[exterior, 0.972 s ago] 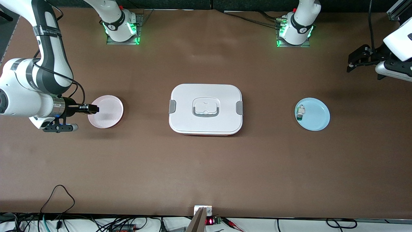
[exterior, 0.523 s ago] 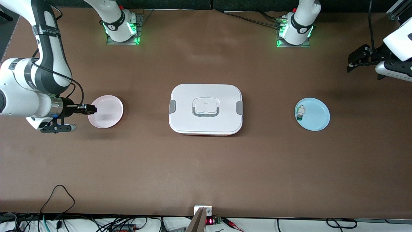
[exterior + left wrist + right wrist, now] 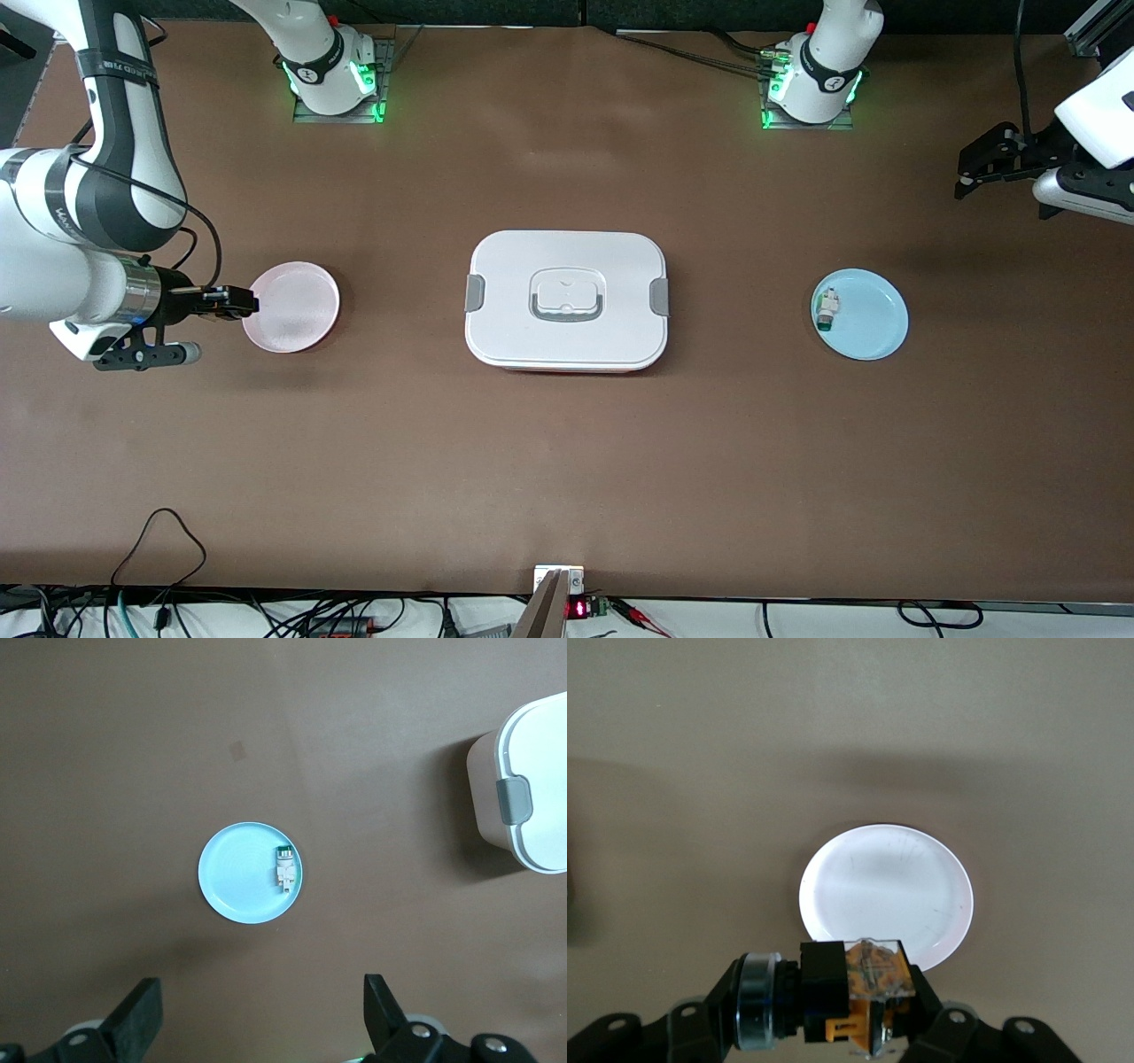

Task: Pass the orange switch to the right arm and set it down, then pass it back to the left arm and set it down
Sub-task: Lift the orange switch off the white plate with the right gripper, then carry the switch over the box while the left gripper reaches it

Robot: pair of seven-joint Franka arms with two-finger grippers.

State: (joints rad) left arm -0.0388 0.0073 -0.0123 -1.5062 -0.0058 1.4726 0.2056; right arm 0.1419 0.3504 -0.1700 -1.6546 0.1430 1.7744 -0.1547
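The right tool [image 3: 232, 304] hung over the rim of the pink plate [image 3: 297, 310], at the edge toward the right arm's end of the surface [image 3: 567, 461]. Its fingers were clamped on the switch [image 3: 855, 988] (black body with an orange terminal end, seen in the right wrist view), which was held lying sideways above the plate's edge. The plate itself carried nothing.

The box [image 3: 567, 299] stood at the middle of the surface, lid on, grey clips [image 3: 659, 296] at both short ends and the handle lying flat on top. It lay between the pink plate and the blue plate [image 3: 873, 323], well apart from both.

The blue plate sat toward the left arm's end of the surface. A small white-and-green part [image 3: 827, 309] lay on it, near the rim on the side facing the box.

The left tool [image 3: 974, 168] waited in the air at the left arm's end of the surface, well apart from the blue plate. Its fingers [image 3: 142, 1014] stood wide apart and held nothing; the left wrist view showed the blue plate between them, far below
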